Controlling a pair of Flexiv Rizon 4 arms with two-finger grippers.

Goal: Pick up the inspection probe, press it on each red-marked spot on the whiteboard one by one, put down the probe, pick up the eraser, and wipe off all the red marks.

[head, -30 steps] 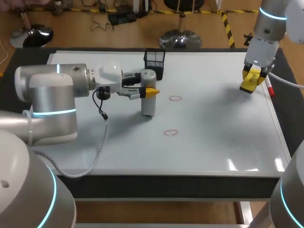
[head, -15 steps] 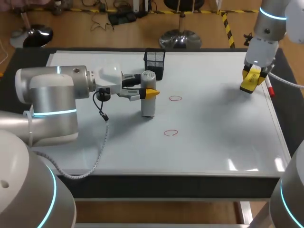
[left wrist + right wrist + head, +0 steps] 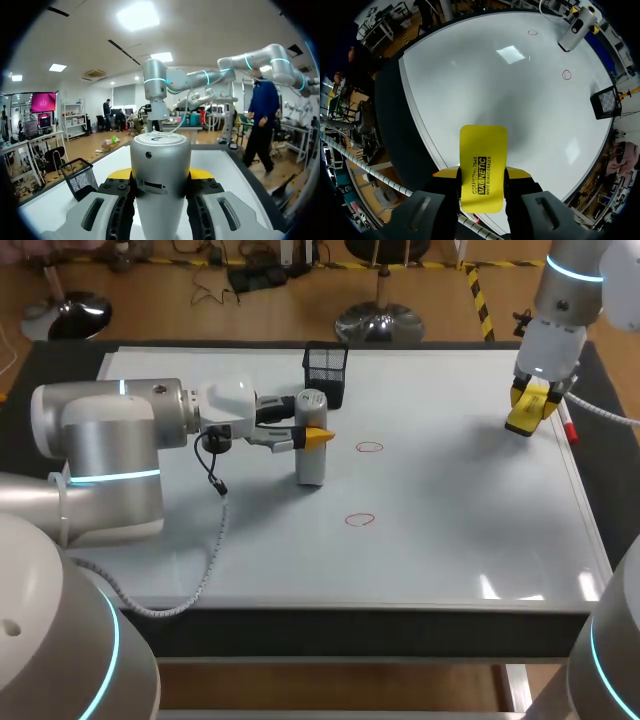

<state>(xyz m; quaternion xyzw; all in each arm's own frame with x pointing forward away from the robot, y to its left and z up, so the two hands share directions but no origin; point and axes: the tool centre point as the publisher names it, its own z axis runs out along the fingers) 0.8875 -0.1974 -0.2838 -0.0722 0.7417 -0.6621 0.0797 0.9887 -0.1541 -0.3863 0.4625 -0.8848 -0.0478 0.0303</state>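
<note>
The inspection probe point(image 3: 312, 452), a silver cylinder, is held upright between the yellow-tipped fingers of the left gripper point(image 3: 312, 437), which is closed on it from both sides at about mid-height. In the left wrist view the probe's body point(image 3: 160, 180) is seen to fill the whole gap between the fingers. Its lower end is down at the whiteboard point(image 3: 450, 530); contact cannot be made out. A red mark point(image 3: 370, 447) is drawn just ahead of the left gripper's fingertips, apart from the probe. A second red mark point(image 3: 360, 520) lies further off to one side of that gripper, and a black mesh basket point(image 3: 325, 370) stands near its other side. The yellow eraser point(image 3: 482, 167) is clamped between the fingers of the right gripper point(image 3: 527, 412), well apart from both marks.
</note>
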